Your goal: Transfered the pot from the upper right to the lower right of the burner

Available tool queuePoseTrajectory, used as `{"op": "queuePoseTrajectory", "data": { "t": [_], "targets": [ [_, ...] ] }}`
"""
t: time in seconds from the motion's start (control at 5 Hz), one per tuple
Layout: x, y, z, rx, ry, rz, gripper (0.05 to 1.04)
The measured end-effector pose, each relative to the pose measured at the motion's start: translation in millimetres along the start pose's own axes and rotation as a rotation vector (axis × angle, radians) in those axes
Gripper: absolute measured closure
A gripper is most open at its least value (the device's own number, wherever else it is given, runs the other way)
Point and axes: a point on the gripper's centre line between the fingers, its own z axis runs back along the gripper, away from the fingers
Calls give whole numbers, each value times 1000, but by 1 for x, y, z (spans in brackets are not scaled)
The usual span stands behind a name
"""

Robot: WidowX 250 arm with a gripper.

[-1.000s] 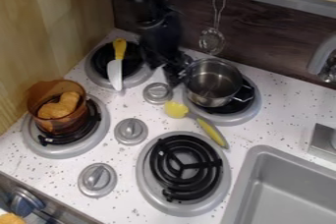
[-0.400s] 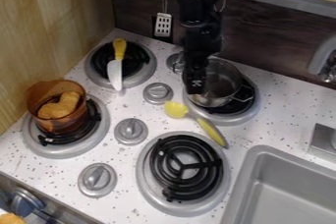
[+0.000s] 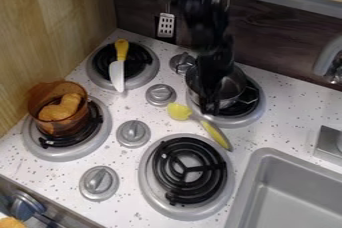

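As we look down on the stove, we see the silver pot (image 3: 234, 86) on the upper right burner (image 3: 252, 114), with the black gripper (image 3: 210, 106) hanging over its left side. We cannot tell whether the gripper is open or closed. Nearer us, we see the lower right burner (image 3: 194, 168) bare, beside the sink (image 3: 250, 182).

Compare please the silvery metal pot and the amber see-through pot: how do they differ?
The silvery metal pot is opaque; the amber see-through pot lets its inside show. The metal pot sits on the upper right burner, the amber pot on the lower left burner. Both are round and open-topped.
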Motion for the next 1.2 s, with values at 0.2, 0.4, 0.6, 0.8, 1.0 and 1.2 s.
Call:
{"op": "queuePoseTrajectory", "data": {
  "t": [0.2, 0.4, 0.6, 0.8, 1.0, 1.2],
  "targets": [
    [-7, 7, -7, 16, -33, 35, 83],
    [-9, 4, -14, -31, -10, 29, 132],
    [-9, 7, -14, -10, -6, 48, 405],
    [-9, 5, -15, -24, -7, 37, 704],
    [-9, 6, -15, -17, -8, 23, 912],
    [-4, 8, -15, -26, -34, -3, 990]
  ]
}}
